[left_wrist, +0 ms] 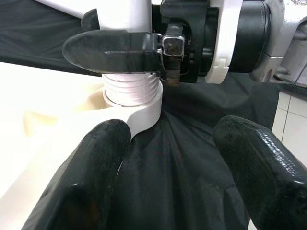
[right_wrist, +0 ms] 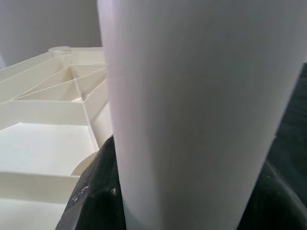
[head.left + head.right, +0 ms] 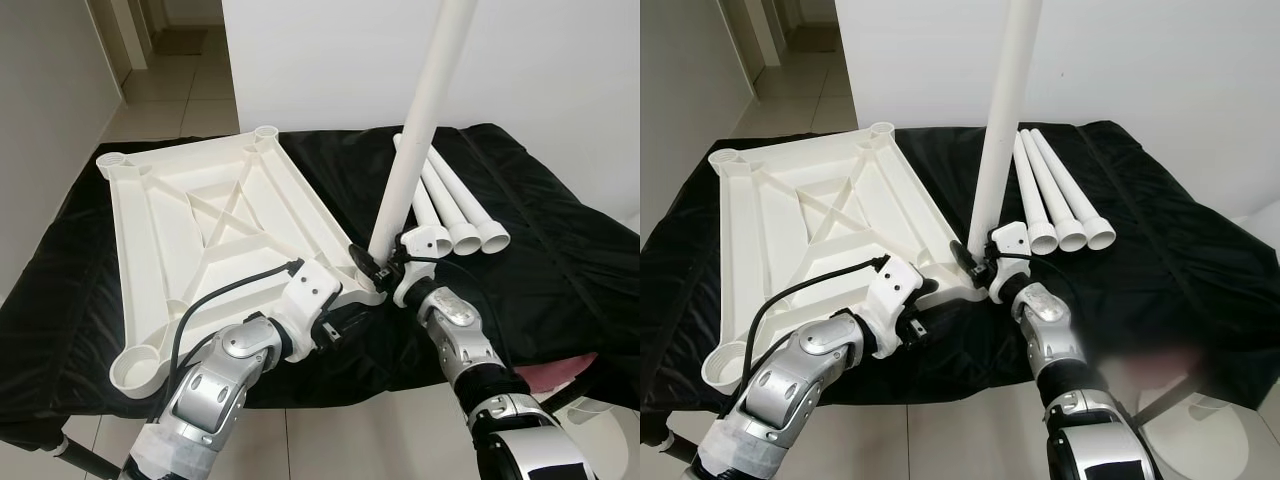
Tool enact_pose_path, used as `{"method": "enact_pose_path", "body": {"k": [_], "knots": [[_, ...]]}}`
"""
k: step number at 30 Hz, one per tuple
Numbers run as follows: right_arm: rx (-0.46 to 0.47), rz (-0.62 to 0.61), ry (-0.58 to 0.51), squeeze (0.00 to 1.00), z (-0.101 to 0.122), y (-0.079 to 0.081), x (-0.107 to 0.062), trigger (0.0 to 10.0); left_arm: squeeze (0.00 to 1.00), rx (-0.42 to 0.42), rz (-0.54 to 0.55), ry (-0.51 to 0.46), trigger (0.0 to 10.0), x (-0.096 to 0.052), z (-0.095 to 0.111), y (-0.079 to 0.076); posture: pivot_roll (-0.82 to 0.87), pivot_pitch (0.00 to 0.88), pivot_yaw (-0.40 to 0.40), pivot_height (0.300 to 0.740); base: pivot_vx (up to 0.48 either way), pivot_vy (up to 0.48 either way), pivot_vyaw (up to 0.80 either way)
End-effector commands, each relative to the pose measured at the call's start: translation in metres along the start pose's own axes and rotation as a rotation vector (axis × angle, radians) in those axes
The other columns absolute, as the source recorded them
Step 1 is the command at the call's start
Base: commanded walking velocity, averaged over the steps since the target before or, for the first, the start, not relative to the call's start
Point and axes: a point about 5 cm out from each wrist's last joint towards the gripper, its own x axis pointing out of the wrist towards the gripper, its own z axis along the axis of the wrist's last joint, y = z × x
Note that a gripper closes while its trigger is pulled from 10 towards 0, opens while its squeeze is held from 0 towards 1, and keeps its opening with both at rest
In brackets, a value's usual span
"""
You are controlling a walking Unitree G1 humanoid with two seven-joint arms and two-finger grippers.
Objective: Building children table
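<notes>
White wall (image 3: pixel 330 60) behind. Black cloth (image 3: pixel 560 240) covers the worktop. Beige tiled floor (image 3: pixel 170 90) runs into a doorway at upper left. Pink item (image 3: pixel 560 375) under cloth edge, right. Even light.

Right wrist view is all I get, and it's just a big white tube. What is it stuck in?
Observer: The leg's threaded end sits in a corner socket of the upside-down tabletop.
Operator: Who's holding it?
Observer: The right gripper, clamped low on it. The left gripper is open by the socket.
Operator: Any more legs?
Observer: Three spare legs lie on the black cloth beside it.
</notes>
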Motion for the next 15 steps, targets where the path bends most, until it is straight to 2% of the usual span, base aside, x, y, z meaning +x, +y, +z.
{"method": "enact_pose_path", "body": {"k": [1, 2, 3, 4, 6, 7, 10, 13, 15], "knots": [[0.048, -0.053, 0.083, 0.00, -0.020, 0.007, -0.006, 10.0, 0.00, 0.006, 0.036, 0.012, 10.0, -0.001, -0.003, 0.001, -0.03, 0.006, 0.025, 0.740, 0.000, 0.000, 0.00], [0.046, -0.105, 0.076, 0.00, -0.018, 0.011, -0.005, 10.0, 0.00, 0.006, 0.038, 0.013, 10.0, -0.002, -0.004, 0.002, -0.03, 0.005, 0.024, 0.740, 0.000, 0.000, 0.00], [0.046, -0.105, 0.076, 0.00, -0.018, 0.011, -0.005, 10.0, 0.00, 0.006, 0.038, 0.013, 10.0, -0.002, -0.004, 0.002, -0.03, 0.005, 0.024, 0.740, 0.000, 0.000, 0.00], [0.039, -0.177, 0.074, 0.00, -0.017, 0.015, -0.004, 10.0, 0.00, 0.007, 0.043, 0.014, 10.0, -0.003, -0.004, 0.003, -0.03, 0.003, 0.017, 0.740, 0.000, 0.000, 0.00], [0.039, -0.177, 0.074, 0.00, -0.017, 0.015, -0.004, 10.0, 0.00, 0.007, 0.043, 0.014, 10.0, -0.003, -0.004, 0.003, -0.03, 0.003, 0.017, 0.740, 0.000, 0.000, 0.00], [0.053, -0.253, 0.074, 0.00, -0.017, 0.020, -0.005, 10.0, 0.00, 0.008, 0.047, 0.011, 10.0, -0.003, -0.004, 0.004, -0.03, 0.000, 0.012, 0.740, 0.000, 0.000, 0.00], [0.063, -0.325, 0.062, 0.00, -0.015, 0.026, -0.005, 10.0, 0.00, 0.009, 0.052, 0.009, 10.0, -0.004, -0.004, 0.004, -0.02, 0.000, 0.010, 0.740, 0.000, 0.000, 0.00], [0.098, -0.478, 0.046, 0.00, -0.013, 0.045, -0.006, 10.0, 0.00, 0.010, 0.064, 0.006, 10.0, -0.004, -0.003, 0.006, -0.02, 0.000, 0.009, 0.740, 0.000, 0.000, 0.00], [0.108, -0.491, 0.050, 0.00, -0.013, 0.051, -0.005, 10.0, 0.00, 0.010, 0.067, 0.005, 10.0, -0.004, -0.003, 0.006, -0.02, 0.000, 0.010, 0.740, 0.000, 0.000, 0.00]]}}
